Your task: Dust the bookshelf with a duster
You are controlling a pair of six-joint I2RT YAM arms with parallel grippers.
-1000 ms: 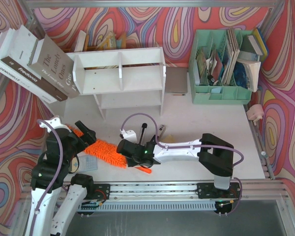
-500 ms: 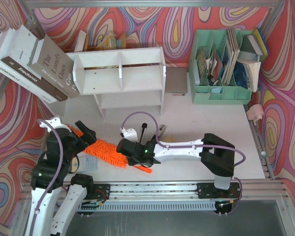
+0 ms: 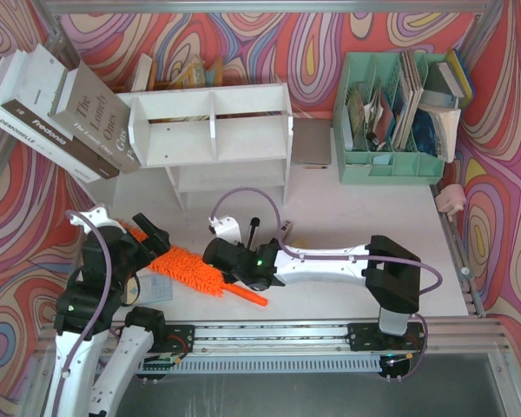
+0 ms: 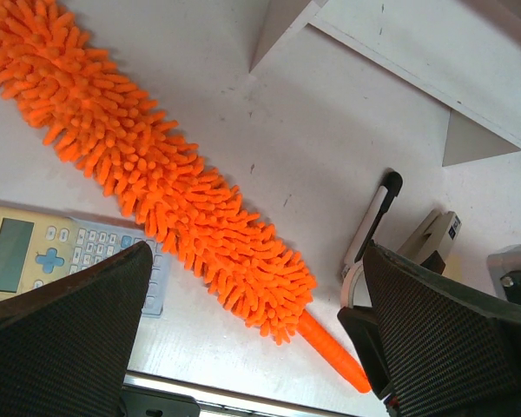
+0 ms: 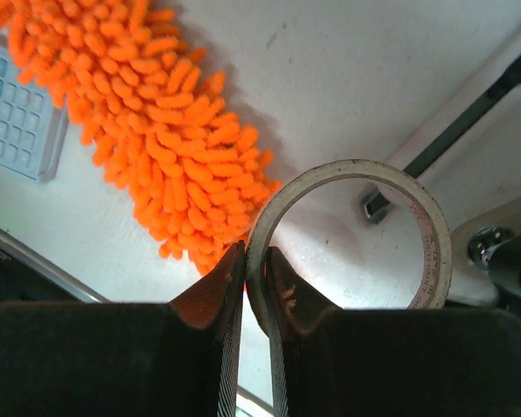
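The bookshelf (image 3: 210,130) stands at the tabletop's (image 3: 347,217) far edge, left of centre. The duster (image 4: 165,195) lies slantwise near the near-left corner, handle toward the near edge and well apart from the shelf. In the top view the wide-open left end effector (image 3: 148,243) hides its far tip. A calculator (image 4: 35,252) is partly covered by the strands. The right end effector (image 5: 253,261) is closed, pinching the wall of a tape ring (image 5: 347,168) just beside the duster; the ring's lower part is cut off.

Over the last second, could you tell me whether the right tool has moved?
Yes: the right tool, pinching a tape roll, has shifted slightly toward the bookshelf, uncovering the handle of the duster.
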